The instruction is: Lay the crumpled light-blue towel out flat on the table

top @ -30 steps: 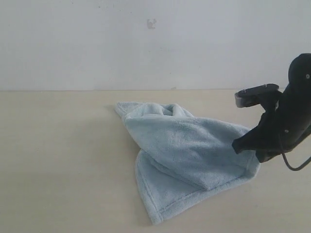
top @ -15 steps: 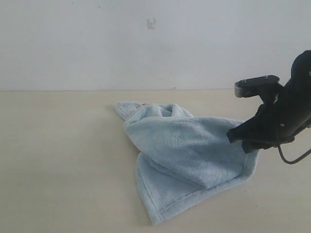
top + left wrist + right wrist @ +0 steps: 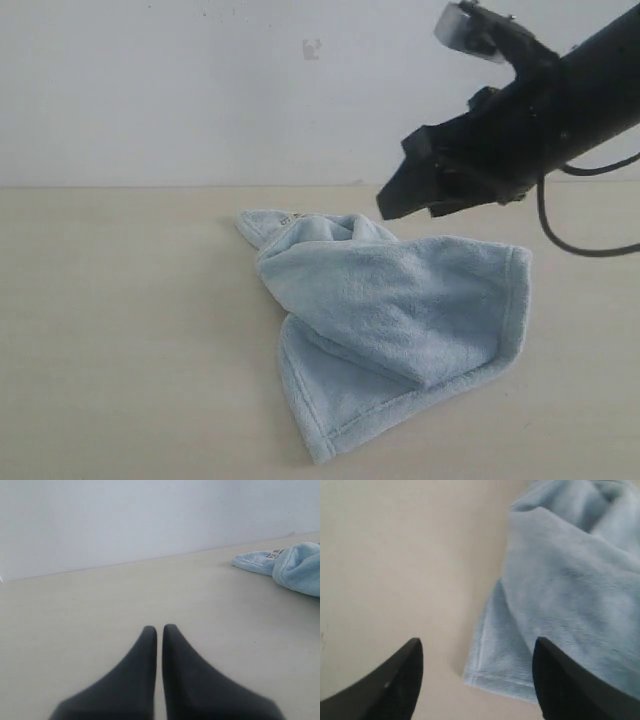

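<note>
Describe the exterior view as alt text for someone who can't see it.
A crumpled pale-blue towel lies folded over itself on a beige table. The black right end effector hovers above the towel, clear of it.

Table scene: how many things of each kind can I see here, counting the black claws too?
Towel, pale blue: 1
Table, beige: 1
Grippers, black: 2 (left gripper, right gripper)
Total: 4
</note>
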{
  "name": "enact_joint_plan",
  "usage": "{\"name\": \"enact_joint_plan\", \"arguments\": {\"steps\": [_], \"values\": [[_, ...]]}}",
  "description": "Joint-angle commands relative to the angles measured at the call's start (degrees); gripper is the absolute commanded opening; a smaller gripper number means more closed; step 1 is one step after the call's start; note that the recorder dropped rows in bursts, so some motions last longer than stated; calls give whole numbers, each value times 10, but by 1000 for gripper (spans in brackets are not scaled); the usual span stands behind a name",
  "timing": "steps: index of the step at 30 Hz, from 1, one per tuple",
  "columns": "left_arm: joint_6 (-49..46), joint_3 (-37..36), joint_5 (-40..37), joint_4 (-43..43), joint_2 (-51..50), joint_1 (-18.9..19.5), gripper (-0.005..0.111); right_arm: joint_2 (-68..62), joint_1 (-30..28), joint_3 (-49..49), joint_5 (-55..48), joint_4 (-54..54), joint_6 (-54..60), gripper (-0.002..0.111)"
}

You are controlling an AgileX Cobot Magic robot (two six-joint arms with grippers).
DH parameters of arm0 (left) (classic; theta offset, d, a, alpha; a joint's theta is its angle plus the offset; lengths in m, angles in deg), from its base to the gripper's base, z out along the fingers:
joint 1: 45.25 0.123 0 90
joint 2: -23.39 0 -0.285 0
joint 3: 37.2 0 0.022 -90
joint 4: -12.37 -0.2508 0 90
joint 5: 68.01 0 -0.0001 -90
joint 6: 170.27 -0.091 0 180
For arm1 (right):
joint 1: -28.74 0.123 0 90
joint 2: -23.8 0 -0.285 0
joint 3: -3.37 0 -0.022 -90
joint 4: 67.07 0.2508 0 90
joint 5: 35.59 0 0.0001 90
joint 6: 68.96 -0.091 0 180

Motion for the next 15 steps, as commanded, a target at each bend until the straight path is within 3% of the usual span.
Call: {"name": "enact_joint_plan", "arguments": {"steps": [1,8,15], "values": [[0,-2,4,-1,2,2,4,-22,72,-41,11,24,60,61],[0,-2,4,-1,2,2,4,-116,172,-58,72,-70,53,61],[0,-2,4,-1,2,2,4,-187,196,-58,141,-265,-130,61]]}}
